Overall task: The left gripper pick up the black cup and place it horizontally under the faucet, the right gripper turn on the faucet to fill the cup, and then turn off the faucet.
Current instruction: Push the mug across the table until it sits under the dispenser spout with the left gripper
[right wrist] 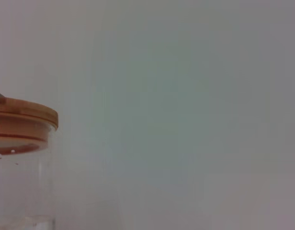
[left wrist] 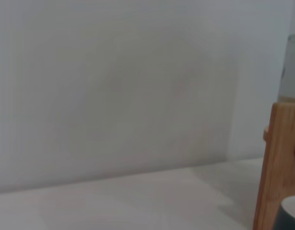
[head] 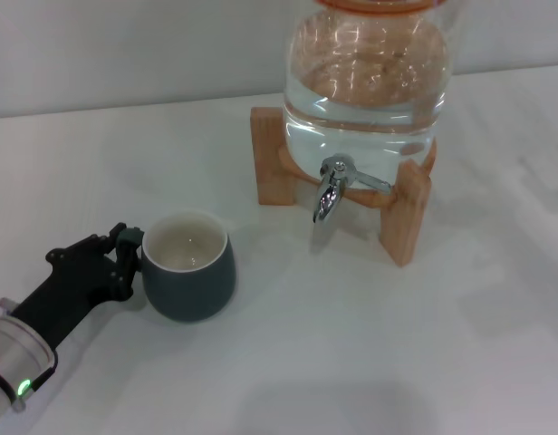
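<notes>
No text, label, brand or number can be read in any view. The black cup (head: pixel 189 267) and the water jar (head: pixel 368 86) carry no markings

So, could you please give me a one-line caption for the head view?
Left gripper at the black cup on the table, left of the faucet, cup not yet under the spout.

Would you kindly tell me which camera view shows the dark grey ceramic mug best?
The head view: the whole dark grey ceramic mug shows, upright, with the left gripper at its side. The left wrist view catches only its rim at a corner; the right wrist view shows none.
</notes>
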You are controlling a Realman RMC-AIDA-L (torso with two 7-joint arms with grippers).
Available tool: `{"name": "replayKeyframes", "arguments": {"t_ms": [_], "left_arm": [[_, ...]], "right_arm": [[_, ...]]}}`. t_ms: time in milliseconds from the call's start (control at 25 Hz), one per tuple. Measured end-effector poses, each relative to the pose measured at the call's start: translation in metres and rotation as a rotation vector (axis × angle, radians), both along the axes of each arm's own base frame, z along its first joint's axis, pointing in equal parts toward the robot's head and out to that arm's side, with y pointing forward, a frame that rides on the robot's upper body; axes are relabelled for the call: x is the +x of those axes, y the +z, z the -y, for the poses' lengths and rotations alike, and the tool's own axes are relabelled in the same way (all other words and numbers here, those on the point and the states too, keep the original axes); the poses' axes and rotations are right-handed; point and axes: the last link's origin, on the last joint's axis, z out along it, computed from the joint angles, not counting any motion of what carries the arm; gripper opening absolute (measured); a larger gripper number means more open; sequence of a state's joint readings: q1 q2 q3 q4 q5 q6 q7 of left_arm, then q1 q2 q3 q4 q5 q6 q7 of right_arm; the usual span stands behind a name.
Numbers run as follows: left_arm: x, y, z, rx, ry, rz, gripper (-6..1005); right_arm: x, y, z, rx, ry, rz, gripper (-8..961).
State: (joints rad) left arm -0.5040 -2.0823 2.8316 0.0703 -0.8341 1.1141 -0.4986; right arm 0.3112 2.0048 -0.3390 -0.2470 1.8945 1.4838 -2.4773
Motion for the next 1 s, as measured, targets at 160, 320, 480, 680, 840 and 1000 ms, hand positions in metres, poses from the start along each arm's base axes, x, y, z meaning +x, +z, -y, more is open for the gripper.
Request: {"name": "replayKeyframes", "arguments": {"t_ms": [160,320,480,680,840,1000], "left_arm": [[0.008,0.0,-0.007,-0.005,-0.033,-0.003,139],[0.02,-0.008,-0.011,-0.041,-0.083,-0.017,139],[0.033,-0.019,-0.011,-0.062,-0.125,-0.036,139],[0.044,-0.026,-0.016,-0.075,-0.134,-0.032,139],[0.053,-0.036,-0.02,-0.101,-0.131,-0.049,139],[0.063,-0.045,-0.021,-0.113,-0.148,-0.075,139]], "right_arm": [[-0.002,-0.001,-0.002,-0.005,0.007,0.002,723],[-0.002,-0.003,-0.002,-0.01,0.007,-0.005,723],[-0.004,-0.006,-0.002,-0.02,0.014,-0.006,723],[-0.005,-0.007,-0.002,-0.022,0.021,-0.01,723],[-0.006,-0.007,-0.002,-0.024,0.023,-0.014,723],[-0.006,-0.008,-0.003,-0.025,0.026,-0.016,723]]}}
